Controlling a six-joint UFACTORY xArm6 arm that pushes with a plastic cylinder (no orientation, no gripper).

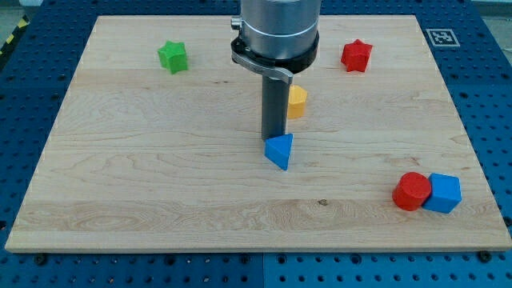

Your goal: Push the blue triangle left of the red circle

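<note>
Pale, smooth-grained wooden board (160, 184); matt blue triangle (280, 150); brushed metal arm housing (278, 24) above my dark tip (274, 141).

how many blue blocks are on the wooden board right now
2. The blue triangle sits mid-board, right at my tip. The blue cube is at the view's lower right, touching the red circle. None looks hidden.

Pale wood board (160, 184), grain running across the view, fills most of the frame, its far edge narrower than the near one. It lies on a blue perforated table (488, 104) with regular rows of small holes, showing at the view's left, right and bottom; a black-and-white square marker (439, 36) sits just off the board's top right corner, and a strip of yellow-black tape (14, 35) shows at top left. Light even and soft, short shadows only.
</note>
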